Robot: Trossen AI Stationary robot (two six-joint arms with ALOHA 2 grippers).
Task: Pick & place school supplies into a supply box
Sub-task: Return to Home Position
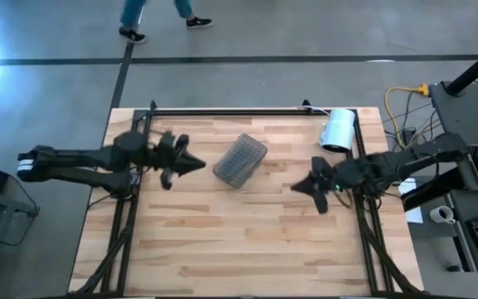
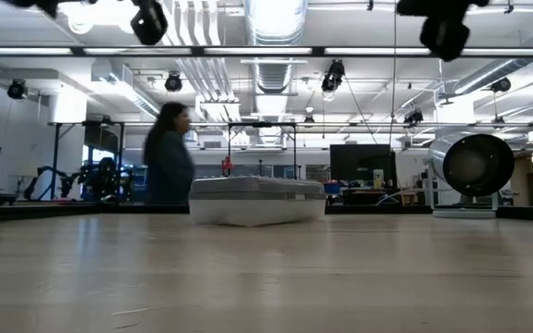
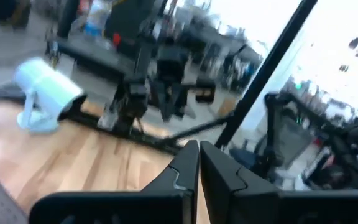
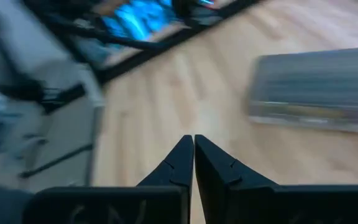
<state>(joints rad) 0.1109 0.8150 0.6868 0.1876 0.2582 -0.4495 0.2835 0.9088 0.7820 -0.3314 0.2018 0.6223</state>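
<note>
The supply box [image 1: 240, 159] lies shut on the table's far middle, its grey textured lid up; it also shows in the low view [image 2: 257, 201] and the right wrist view [image 4: 319, 90]. No pens, pencils or scissors show loose on the table. My left gripper [image 1: 199, 164] hangs above the table just left of the box, fingers shut [image 3: 199, 163]. My right gripper [image 1: 296, 187] hovers right of the box and a little nearer, fingers shut [image 4: 193, 155]. Neither touches anything.
A white cylindrical roll [image 1: 337, 129] lies on its stand at the table's far right corner, also in the low view [image 2: 473, 165]. A person [image 2: 167, 154] walks beyond the far edge. Bare wood [image 1: 239, 241] spreads over the near half.
</note>
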